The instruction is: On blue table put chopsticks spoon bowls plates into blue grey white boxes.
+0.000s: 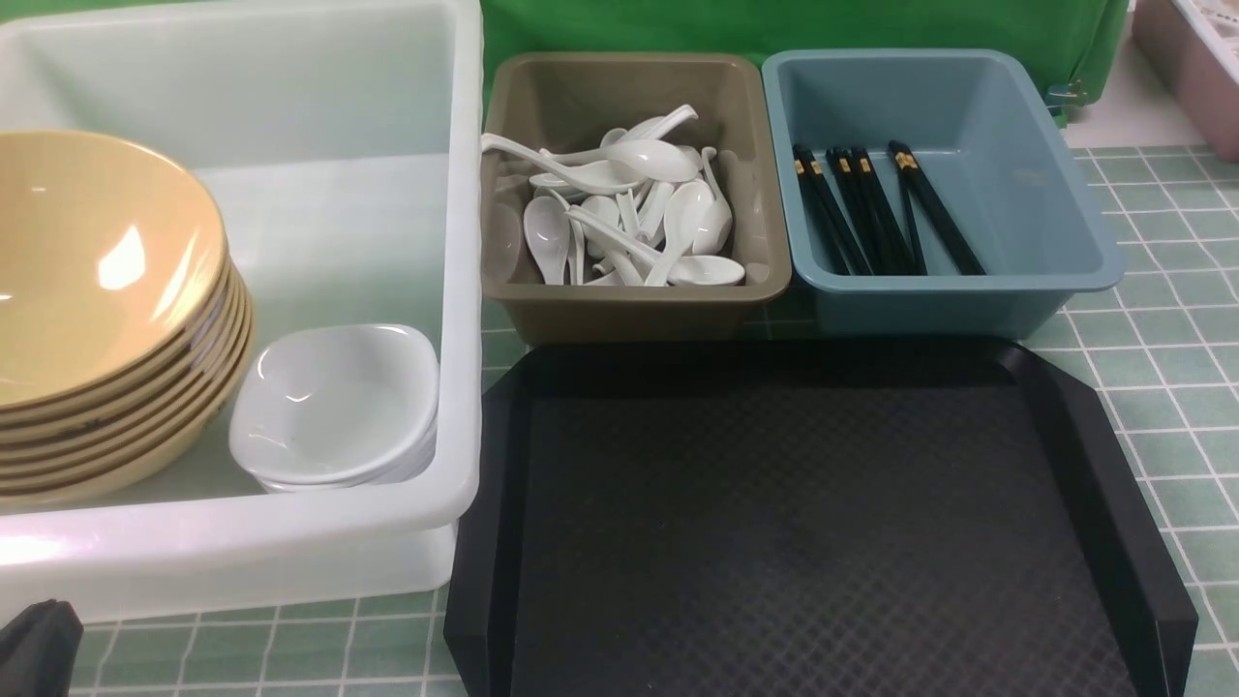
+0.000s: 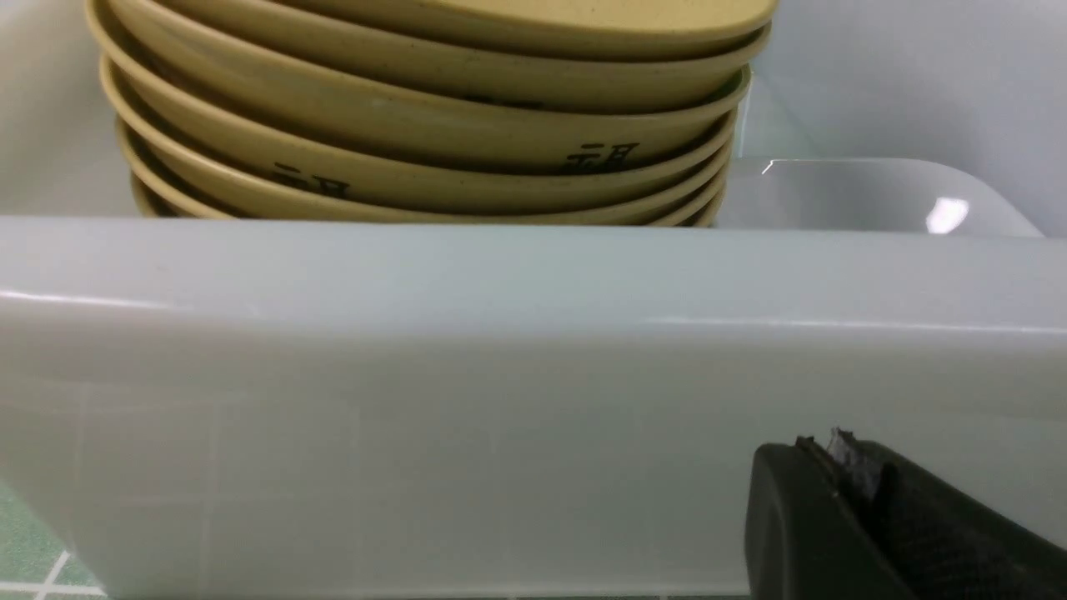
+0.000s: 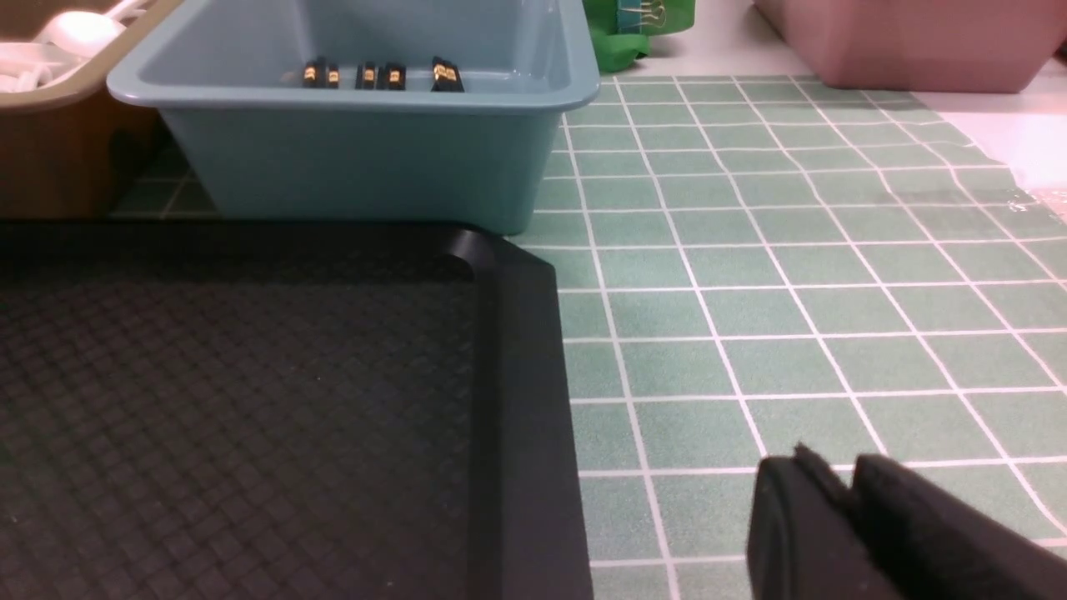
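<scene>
Black tray (image 1: 813, 523) sits nearest. Behind it: spoons (image 1: 629, 203) piled in the grey box (image 1: 629, 305), chopsticks (image 1: 876, 208) in the blue box (image 1: 968, 300). Bowls (image 1: 106, 310) stacked beside plates (image 1: 334, 407) inside the white box (image 1: 242, 552) (all on the blue table (image 1: 1162, 387)). Left gripper (image 2: 842, 492) clenched, holding nothing; right gripper (image 3: 842, 508) looks nearly closed, cannot tell for sure.
</scene>
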Action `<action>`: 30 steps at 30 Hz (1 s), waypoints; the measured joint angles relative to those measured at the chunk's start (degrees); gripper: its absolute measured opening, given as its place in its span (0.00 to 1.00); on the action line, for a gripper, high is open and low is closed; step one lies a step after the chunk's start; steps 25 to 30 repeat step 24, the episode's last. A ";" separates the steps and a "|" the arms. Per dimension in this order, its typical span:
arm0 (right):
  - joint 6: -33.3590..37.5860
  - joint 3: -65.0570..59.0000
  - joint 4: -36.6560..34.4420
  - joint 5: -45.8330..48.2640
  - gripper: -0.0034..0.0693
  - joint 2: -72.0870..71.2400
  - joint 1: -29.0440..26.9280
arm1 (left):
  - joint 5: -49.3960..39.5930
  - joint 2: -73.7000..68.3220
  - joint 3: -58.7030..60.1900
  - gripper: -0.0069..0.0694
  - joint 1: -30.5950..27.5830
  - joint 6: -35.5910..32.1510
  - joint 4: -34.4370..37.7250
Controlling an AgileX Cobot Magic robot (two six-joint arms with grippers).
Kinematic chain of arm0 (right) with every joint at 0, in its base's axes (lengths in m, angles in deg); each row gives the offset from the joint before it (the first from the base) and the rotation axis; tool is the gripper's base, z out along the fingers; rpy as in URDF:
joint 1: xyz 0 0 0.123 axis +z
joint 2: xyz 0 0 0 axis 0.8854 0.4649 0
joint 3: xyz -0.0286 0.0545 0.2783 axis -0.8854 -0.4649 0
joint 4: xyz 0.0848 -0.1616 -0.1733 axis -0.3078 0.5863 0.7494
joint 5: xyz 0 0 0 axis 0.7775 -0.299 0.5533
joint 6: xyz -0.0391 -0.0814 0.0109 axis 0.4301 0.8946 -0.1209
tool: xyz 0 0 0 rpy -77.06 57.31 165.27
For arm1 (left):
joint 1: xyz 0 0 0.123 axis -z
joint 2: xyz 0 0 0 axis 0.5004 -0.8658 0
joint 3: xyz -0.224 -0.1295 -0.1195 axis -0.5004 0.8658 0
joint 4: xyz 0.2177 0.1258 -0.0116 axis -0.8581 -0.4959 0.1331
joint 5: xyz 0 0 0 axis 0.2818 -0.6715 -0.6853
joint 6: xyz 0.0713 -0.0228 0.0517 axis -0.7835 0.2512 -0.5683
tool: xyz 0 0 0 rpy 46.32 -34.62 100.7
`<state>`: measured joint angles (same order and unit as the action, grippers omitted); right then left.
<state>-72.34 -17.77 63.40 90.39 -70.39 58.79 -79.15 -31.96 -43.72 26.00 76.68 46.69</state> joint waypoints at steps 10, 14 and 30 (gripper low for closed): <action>0.00 0.00 0.00 0.00 0.24 0.00 0.00 | -0.01 0.00 0.00 0.09 0.00 0.00 0.00; 0.00 0.00 0.00 0.00 0.25 0.00 0.00 | -0.06 0.00 0.00 0.09 0.00 0.00 0.00; 0.00 0.00 0.00 0.00 0.26 0.00 0.00 | -0.12 0.00 0.00 0.09 0.00 0.00 0.00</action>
